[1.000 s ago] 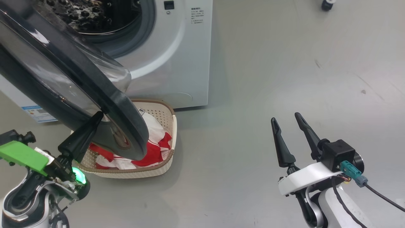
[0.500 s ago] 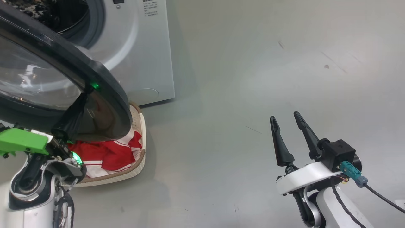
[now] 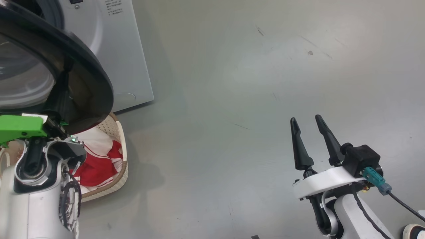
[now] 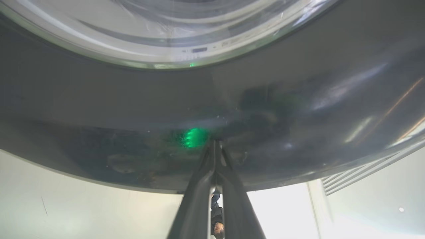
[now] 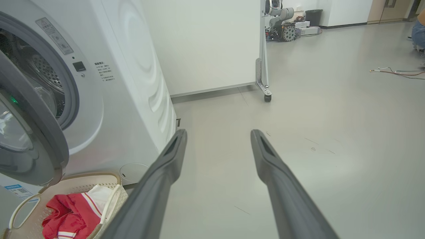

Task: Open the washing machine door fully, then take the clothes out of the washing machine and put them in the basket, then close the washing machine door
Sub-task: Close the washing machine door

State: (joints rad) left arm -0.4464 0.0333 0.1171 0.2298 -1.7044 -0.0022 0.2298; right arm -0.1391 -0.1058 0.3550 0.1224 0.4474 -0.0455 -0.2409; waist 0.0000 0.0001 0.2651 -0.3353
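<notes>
Door [image 3: 97, 77] swung nearer machine [image 3: 114, 49]; grey floor [image 3: 252, 86] scuffed

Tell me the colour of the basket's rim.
Brown, with a woven look, above cream perforated sides. The basket shows best in the right wrist view.

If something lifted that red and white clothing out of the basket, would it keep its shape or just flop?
Probably flop: the clothes lie crumpled in soft folds, holding no shape. Likely light too, as the perforated plastic basket under them shows no bulge or sag.
</notes>
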